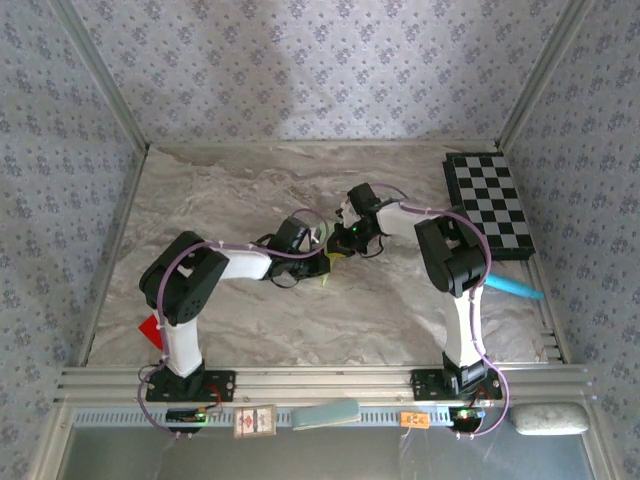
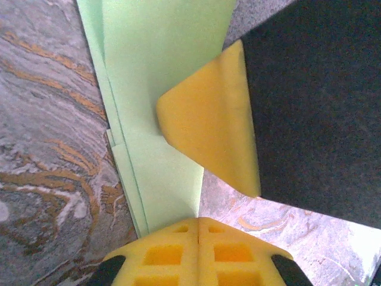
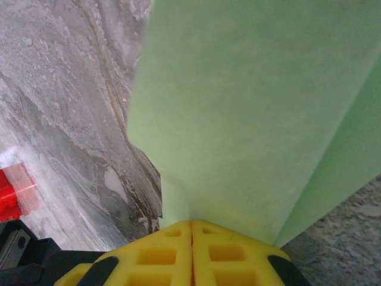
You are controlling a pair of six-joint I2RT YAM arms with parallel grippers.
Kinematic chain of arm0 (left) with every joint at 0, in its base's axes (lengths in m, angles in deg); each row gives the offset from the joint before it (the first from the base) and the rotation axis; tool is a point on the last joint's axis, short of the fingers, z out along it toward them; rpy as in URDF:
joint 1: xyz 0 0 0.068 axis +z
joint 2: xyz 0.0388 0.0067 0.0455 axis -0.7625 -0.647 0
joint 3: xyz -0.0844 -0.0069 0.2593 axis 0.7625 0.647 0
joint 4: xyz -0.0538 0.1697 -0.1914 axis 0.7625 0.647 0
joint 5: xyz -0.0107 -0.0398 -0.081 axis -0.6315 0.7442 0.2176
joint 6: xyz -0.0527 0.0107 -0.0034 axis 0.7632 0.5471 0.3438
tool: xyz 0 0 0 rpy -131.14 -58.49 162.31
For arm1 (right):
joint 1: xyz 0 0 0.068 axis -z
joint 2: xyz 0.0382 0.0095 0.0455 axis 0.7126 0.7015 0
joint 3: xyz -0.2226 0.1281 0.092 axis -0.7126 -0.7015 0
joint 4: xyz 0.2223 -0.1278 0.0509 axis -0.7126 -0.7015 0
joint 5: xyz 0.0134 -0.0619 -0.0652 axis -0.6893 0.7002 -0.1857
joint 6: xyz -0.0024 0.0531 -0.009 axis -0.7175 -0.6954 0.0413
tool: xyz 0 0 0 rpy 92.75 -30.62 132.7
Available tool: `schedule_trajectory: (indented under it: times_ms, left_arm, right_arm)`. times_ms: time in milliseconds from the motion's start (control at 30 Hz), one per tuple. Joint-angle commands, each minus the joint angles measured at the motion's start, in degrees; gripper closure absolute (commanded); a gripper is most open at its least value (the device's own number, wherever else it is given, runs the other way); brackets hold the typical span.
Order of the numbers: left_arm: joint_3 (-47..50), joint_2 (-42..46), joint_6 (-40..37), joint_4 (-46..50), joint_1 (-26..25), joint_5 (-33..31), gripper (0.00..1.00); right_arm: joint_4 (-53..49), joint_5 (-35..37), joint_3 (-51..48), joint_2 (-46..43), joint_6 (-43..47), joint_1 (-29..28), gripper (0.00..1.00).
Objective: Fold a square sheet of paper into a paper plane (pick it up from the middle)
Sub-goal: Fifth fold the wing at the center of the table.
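The paper plane [image 2: 161, 71] is pale green paper folded into long stacked layers, held just above the marbled table by my right gripper. My left gripper [image 2: 198, 221] is shut and presses on top of the paper, its yellow pads pressed together. The right gripper's yellow fingertip [image 2: 208, 134] lies against the paper further along. In the right wrist view the paper plane [image 3: 250, 107] rises as a broad green sheet from my right gripper [image 3: 191, 223], which is shut on it. From above, both grippers meet at mid-table, left gripper [image 1: 315, 255] and right gripper [image 1: 345, 237], with a green sliver of the paper plane [image 1: 324, 272] below them.
A black-and-white checkerboard [image 1: 490, 205] lies at the far right, with a light-blue object [image 1: 515, 288] in front of it. A red object [image 1: 150, 328] sits by the left arm's base. A light-blue card [image 1: 326, 414] and a grey pad [image 1: 550, 418] rest on the front rail.
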Motion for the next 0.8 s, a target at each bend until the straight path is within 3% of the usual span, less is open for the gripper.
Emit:
schedule_trajectory:
  times_ms: [0,767]
  left_arm:
    - [-0.64,-0.72,-1.92,5.34,-1.15,-1.24,1.0]
    - [2.48,10.85,-10.91,23.75,-6.18,-7.01,1.0]
  right_arm:
    - [-5.08,6.46,-0.56,3.3,-0.5,-0.5,0.91]
    - [-3.3,11.93,-5.91,-0.04,-13.13,-1.71,0.91]
